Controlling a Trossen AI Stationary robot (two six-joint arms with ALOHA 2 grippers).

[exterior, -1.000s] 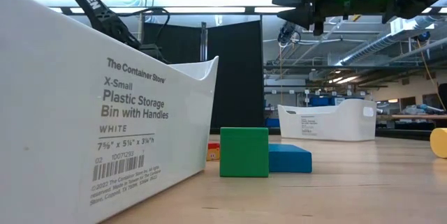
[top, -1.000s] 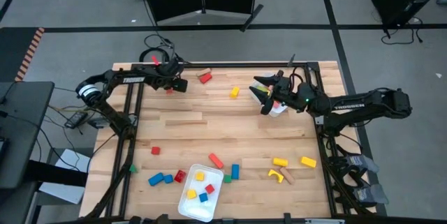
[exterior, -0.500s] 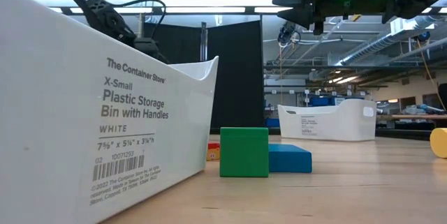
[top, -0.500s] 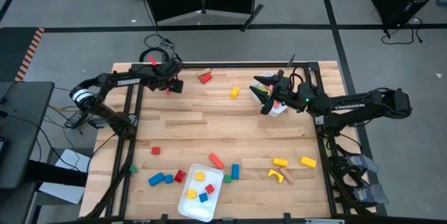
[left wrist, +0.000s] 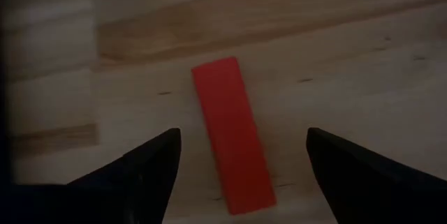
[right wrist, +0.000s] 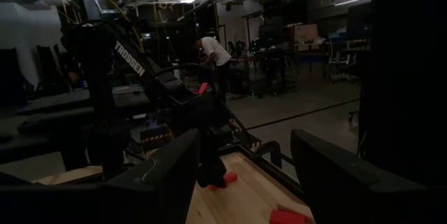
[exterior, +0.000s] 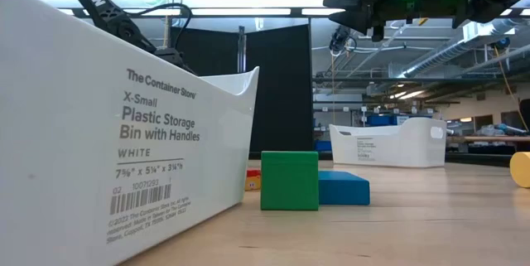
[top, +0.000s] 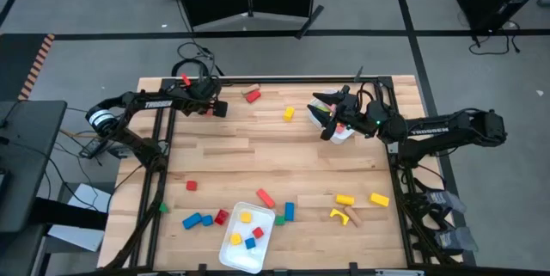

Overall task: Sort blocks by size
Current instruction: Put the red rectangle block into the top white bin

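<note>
The left gripper (left wrist: 237,161) hangs with its fingers (left wrist: 150,165) spread wide and nothing between them but air, directly above a red bar (left wrist: 232,133) that lies flat on the wooden table (left wrist: 363,63); the bar sits between the two fingertips, touching neither, and runs nearly square to the line between them. Seen from above, this gripper (top: 209,104) is at the table's far left corner, with another red block (top: 252,96) a little off to its side and a yellow block (top: 289,114) farther along. The step in hand looks like the approach to a pick: the jaws are set but not lowered. The next move, as I judge it, calls for a straight descent until the fingers bracket the bar's narrow sides, then a close (a small wrist turn first might square the grip). The right gripper (top: 325,119) waits well across the table above a white tray (top: 342,133), fingers apart and apparently empty. Most other blocks lie far from both, scattered around a second white tray (top: 232,254) near the front edge, which already holds a few small cubes (top: 246,217).
</note>
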